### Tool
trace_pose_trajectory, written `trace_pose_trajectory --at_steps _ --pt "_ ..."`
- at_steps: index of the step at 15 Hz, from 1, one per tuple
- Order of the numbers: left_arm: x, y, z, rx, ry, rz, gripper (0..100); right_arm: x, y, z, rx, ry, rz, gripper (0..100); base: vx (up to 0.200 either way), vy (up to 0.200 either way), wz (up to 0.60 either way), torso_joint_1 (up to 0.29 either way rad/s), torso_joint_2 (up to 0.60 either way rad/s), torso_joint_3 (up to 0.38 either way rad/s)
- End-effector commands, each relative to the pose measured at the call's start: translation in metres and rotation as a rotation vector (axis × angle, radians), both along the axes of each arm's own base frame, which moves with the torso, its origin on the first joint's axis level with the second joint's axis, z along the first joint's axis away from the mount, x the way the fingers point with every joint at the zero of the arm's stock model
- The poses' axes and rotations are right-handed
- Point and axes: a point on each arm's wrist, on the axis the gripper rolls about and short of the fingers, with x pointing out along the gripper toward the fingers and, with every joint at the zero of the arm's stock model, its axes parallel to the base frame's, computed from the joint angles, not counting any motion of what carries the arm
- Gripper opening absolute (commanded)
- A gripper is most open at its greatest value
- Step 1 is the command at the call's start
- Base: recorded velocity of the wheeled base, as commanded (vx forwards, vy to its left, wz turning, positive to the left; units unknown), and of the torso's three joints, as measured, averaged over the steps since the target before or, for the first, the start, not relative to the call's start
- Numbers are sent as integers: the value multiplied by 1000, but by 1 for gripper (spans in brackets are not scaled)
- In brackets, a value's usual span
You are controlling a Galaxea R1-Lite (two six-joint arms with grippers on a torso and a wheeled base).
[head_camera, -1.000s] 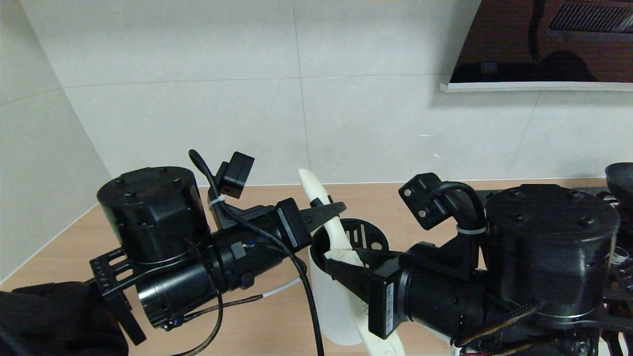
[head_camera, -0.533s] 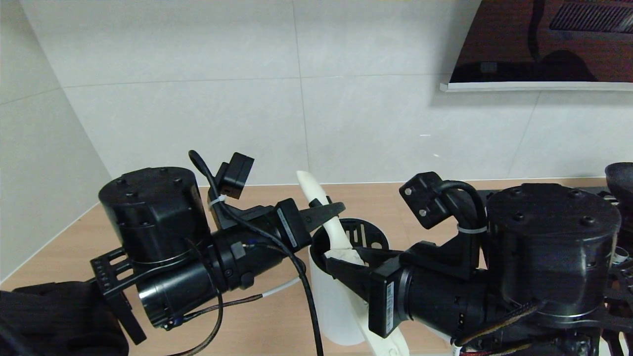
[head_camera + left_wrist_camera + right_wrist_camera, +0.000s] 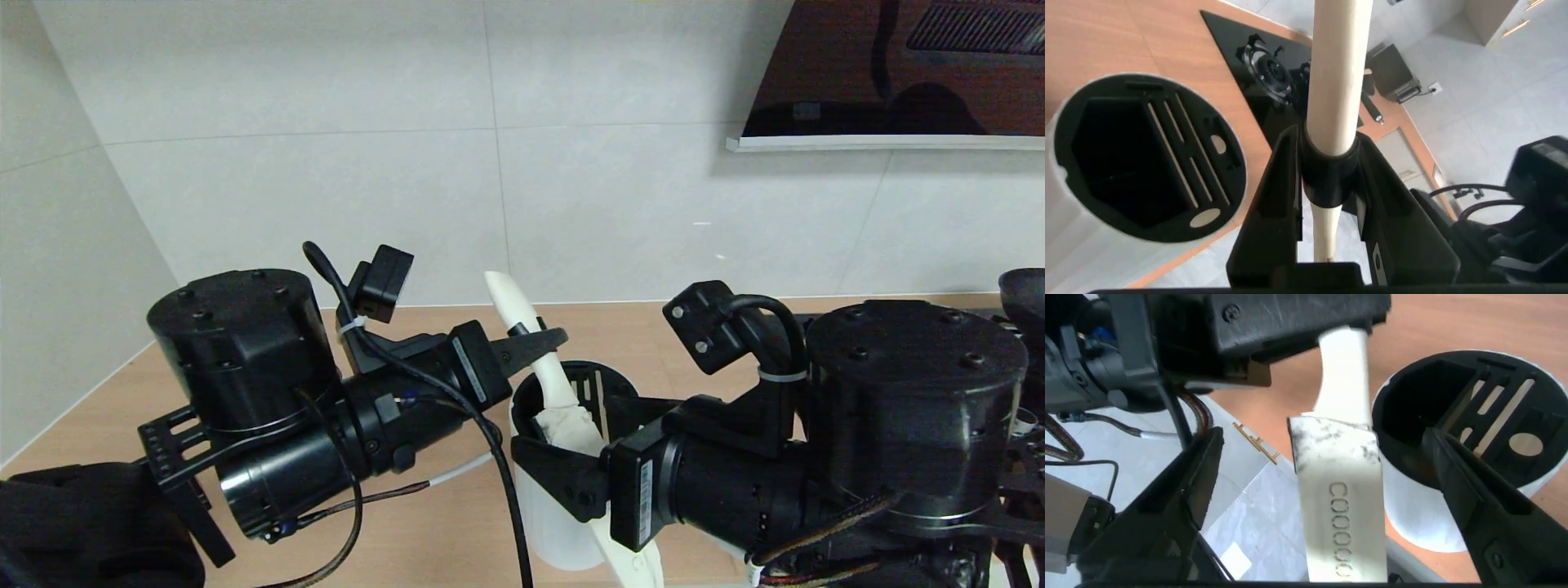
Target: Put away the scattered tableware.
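Observation:
A long white utensil (image 3: 545, 371) stands tilted over a white cylindrical holder (image 3: 555, 514) with a black slotted inside, on the wooden counter. My left gripper (image 3: 535, 336) is shut on the utensil's round handle (image 3: 1339, 73), just above the holder's mouth (image 3: 1151, 163). My right gripper (image 3: 584, 441) is lower, beside the holder. It is open, with its fingers (image 3: 1196, 490) spread wide on either side of the utensil's flat taped part (image 3: 1339, 506) and not touching it. The holder (image 3: 1429, 523) sits just behind that part.
A black stove top (image 3: 1266, 65) lies on the counter to the right, and its edge (image 3: 1020, 327) is visible in the head view. A dark range hood (image 3: 898, 73) hangs on the tiled wall above it. Bare wooden counter (image 3: 457, 523) lies left of the holder.
My right gripper has opened and let go of the utensil. The left arm has shifted slightly up and left, still holding the utensil.

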Motion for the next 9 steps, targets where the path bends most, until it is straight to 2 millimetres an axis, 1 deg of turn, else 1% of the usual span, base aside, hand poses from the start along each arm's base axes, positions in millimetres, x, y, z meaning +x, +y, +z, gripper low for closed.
trace_pose_trajectory --at_steps 1,3,4,5,7,8,9 --pt "-1 1 4 -7 -9 4 0 2 -2 2 3 -5 -10 100 0 0 0 0 0 0" --pt "2 4 10 -16 -25 29 0 12 -10 4 10 -11 -52 100 0 0 0 0 0 0" --pt "4 10 18 -23 -35 64 0 22 -17 7 18 -15 -89 100 0 0 0 0 0 0" --pt "6 15 28 -22 -40 104 0 30 -22 9 24 -20 -123 100 0 0 0 0 0 0" --pt "7 29 53 -16 -58 205 0 41 -34 14 38 -32 -177 100 0 0 0 0 0 0" --pt "6 30 58 -17 -65 219 0 42 -36 15 40 -34 -184 100 0 0 0 0 0 0" --pt "1 37 77 12 -83 284 0 49 -41 19 47 -42 -213 100 0 0 0 0 0 0"
